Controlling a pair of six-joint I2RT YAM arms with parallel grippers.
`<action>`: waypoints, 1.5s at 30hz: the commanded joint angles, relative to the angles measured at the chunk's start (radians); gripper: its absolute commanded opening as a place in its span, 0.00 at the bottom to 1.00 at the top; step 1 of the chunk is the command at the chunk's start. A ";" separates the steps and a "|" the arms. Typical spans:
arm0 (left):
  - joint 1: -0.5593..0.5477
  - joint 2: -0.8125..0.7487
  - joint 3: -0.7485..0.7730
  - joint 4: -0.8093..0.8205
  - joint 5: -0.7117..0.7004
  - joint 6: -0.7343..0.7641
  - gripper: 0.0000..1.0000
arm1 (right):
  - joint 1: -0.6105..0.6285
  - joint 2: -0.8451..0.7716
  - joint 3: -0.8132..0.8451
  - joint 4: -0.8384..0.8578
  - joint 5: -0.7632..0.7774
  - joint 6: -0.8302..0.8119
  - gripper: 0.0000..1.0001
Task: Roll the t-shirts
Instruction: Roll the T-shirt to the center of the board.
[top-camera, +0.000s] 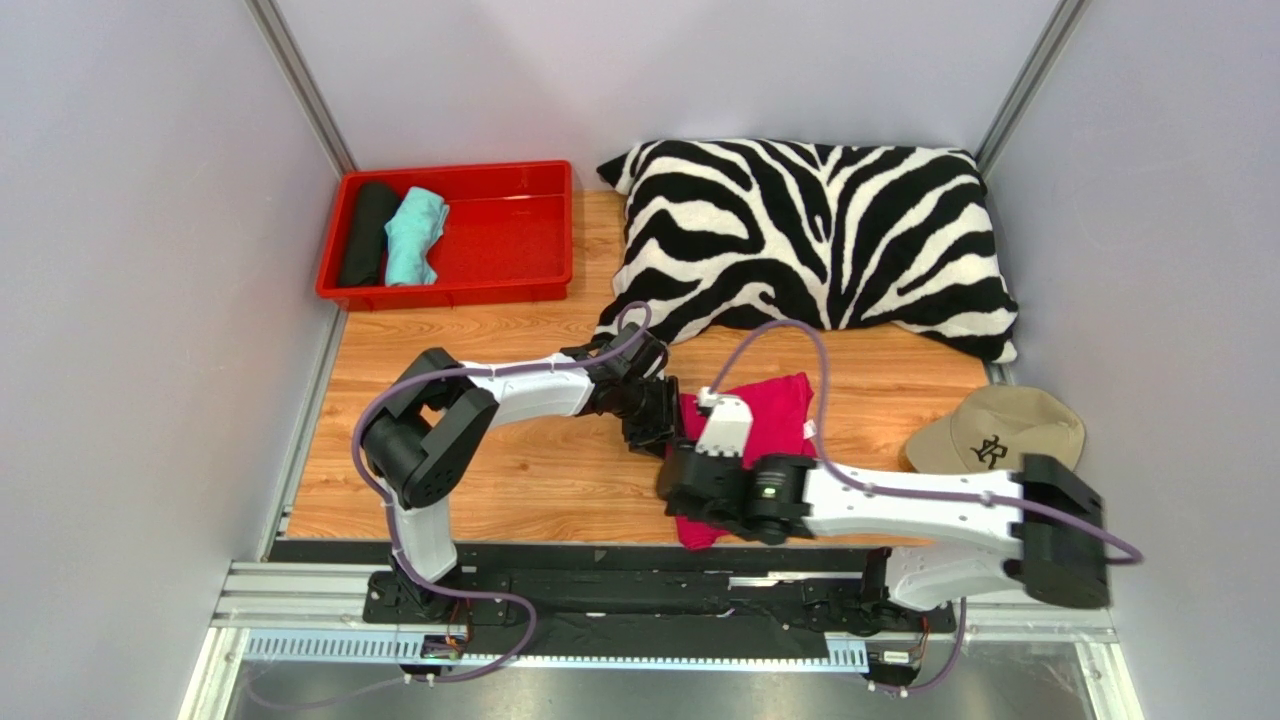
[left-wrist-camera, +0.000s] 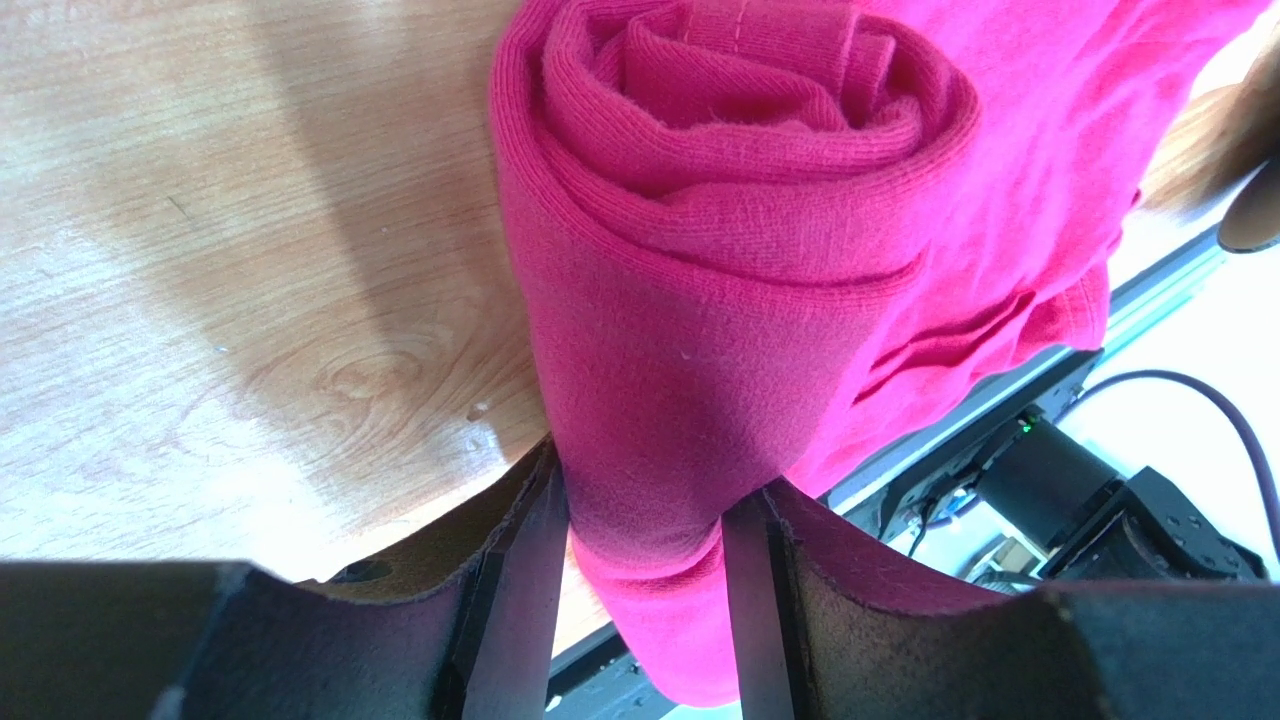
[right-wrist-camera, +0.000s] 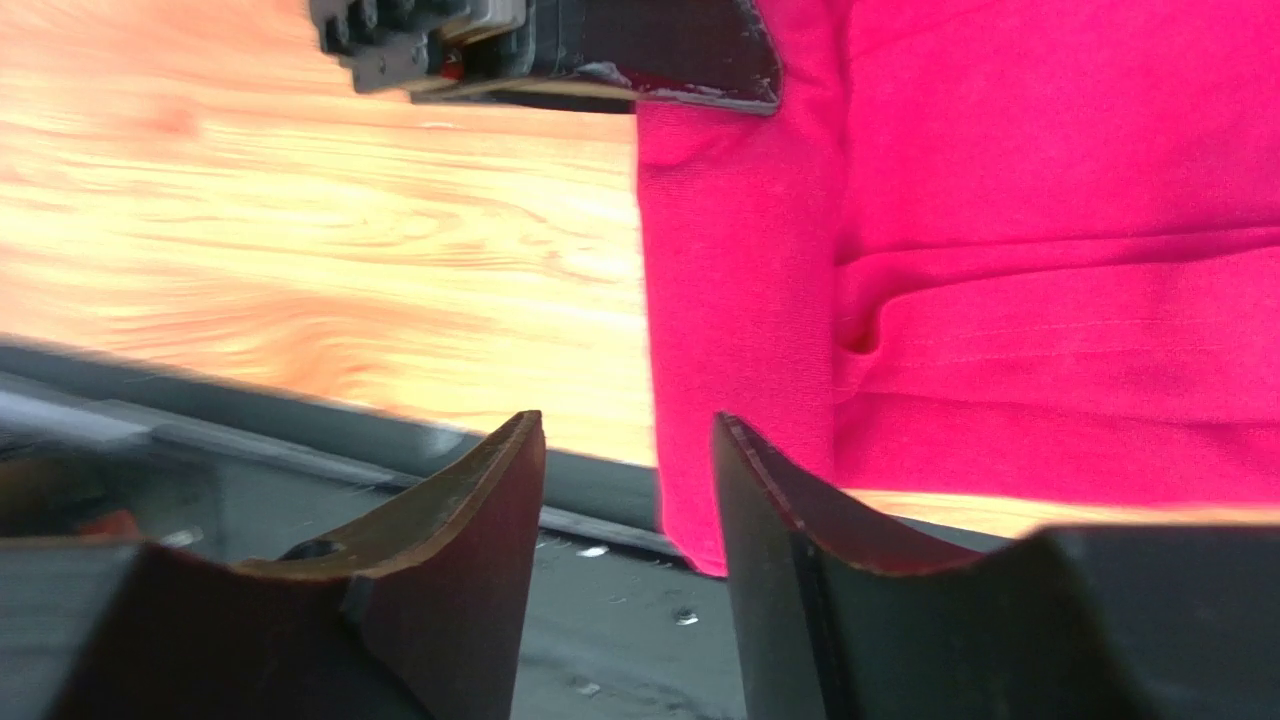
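Top view: a wooden worktop (top-camera: 526, 480) holds a red tray (top-camera: 451, 285) at the back left. In the tray, a black roll (top-camera: 365, 233) and a teal roll (top-camera: 413, 236) lie side by side. A zebra pillow (top-camera: 812, 240) lies at the back, and a beige cap (top-camera: 999, 428) sits at the right. The pink shirt (top-camera: 766, 413) lies mid-worktop near the front edge, partly under the right arm. The left tool (top-camera: 655, 428) reaches in from the left and meets the shirt's left side. The right tool (top-camera: 676, 483) reaches in from the right, just in front of the left tool. How far either tool is open cannot be told from up here.

Left wrist view: the shirt (left-wrist-camera: 706, 255) is wound into a thick roll, its spiral end facing the camera. The left tool (left-wrist-camera: 646, 540) is partly closed around the roll's near end. Both fingers (left-wrist-camera: 519, 585) press the cloth, which fills the gap and narrows there. The worktop (left-wrist-camera: 226, 225) lies to the left.

Right wrist view: the right tool (right-wrist-camera: 624, 495) stands moderately wide with nothing between its fingers. The shirt (right-wrist-camera: 1022, 240) fills the right side, and its lower corner sits just behind the right-hand finger. Whether the finger touches the cloth is unclear. The left tool (right-wrist-camera: 601, 45) shows at the top, against the shirt's edge. Blurred worktop (right-wrist-camera: 301, 255) fills the left.
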 joint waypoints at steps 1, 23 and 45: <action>-0.004 0.042 0.019 -0.104 -0.076 0.025 0.48 | 0.107 0.281 0.250 -0.356 0.249 -0.032 0.53; -0.004 0.056 0.039 -0.143 -0.056 0.083 0.51 | 0.157 0.771 0.470 -0.563 0.272 -0.011 0.55; 0.105 -0.154 -0.051 -0.020 0.139 0.243 0.69 | -0.089 -0.028 -0.310 0.516 -0.218 -0.151 0.34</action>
